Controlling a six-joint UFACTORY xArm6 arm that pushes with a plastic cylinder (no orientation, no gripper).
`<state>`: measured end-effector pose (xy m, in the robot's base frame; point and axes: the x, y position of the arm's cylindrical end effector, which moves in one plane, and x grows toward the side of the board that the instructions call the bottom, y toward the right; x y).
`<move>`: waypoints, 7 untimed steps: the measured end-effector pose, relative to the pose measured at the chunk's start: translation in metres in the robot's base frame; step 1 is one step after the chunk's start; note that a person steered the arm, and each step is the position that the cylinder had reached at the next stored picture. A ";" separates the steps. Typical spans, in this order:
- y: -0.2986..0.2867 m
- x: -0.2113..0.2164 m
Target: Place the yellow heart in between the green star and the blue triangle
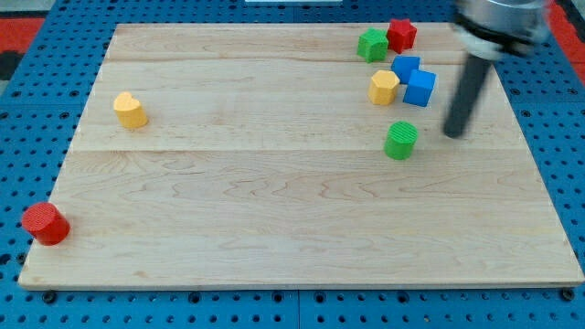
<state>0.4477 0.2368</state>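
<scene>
Wooden board [274,228] carries eight blocks: red, green, blue, yellow.

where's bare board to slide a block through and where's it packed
Bare: the wide middle between the yellow heart at the view's left and the green cylinder, and the whole bottom strip right of the red cylinder. Packed: top right, around the green star, with my tip beside it.

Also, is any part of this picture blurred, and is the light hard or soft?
In the camera view, my arm at the view's top right is blurred, and the rod down to my tip looks soft; the green cylinder and yellow heart are sharp. The light is soft and even: faint shadows, no glare on the board.
</scene>
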 end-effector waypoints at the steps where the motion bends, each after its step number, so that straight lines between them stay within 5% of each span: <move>1: -0.064 0.057; 2: -0.129 0.034; 3: -0.076 -0.026; 4: -0.111 -0.035; 5: -0.147 -0.063; 6: -0.185 -0.040; 7: -0.278 -0.095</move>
<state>0.3527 -0.0408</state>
